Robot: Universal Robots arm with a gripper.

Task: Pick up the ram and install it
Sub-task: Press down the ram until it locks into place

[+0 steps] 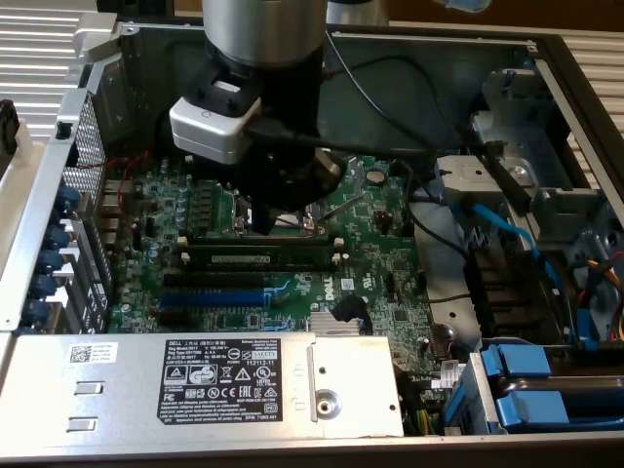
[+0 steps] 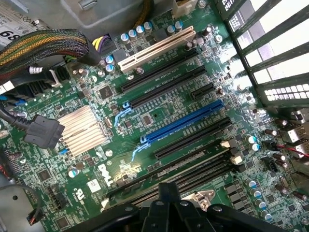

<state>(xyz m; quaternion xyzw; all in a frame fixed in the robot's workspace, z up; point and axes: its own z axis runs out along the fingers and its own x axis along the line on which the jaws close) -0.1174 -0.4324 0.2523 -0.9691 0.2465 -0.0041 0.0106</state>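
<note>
Fingers [image 1: 264,220] closed, tips pointing down at the motherboard [image 1: 380,292] just above the memory slots, centre of the exterior frame; they pinch nothing. Gripper [image 1: 268,222] hangs from a grey arm column entering at top centre, with a white camera block [image 1: 214,129] clamped on the exterior view's left side of it. Ram [image 1: 261,259] lies just below the fingertips: a long dark green stick with a pale label strip, seated lengthwise in a black slot between white end clips, running left to right across the frame centre. Wrist view shows the gripper's black housing [image 2: 169,212] at the lower edge, with the ram [image 2: 193,166] as a dark strip next to it in the nearest slots. Below the ram in the exterior view sit more black slots and a blue slot [image 1: 212,297]; the same blue slot [image 2: 186,125] crosses the middle of the wrist frame. Silver heatsink [image 1: 336,327] lower centre. Grey power supply box [image 1: 205,385] with a black label fills the lower left. Blue drive brackets [image 1: 522,366] at the lower right. Metal chassis wall [image 1: 58,205] along the left.
</note>
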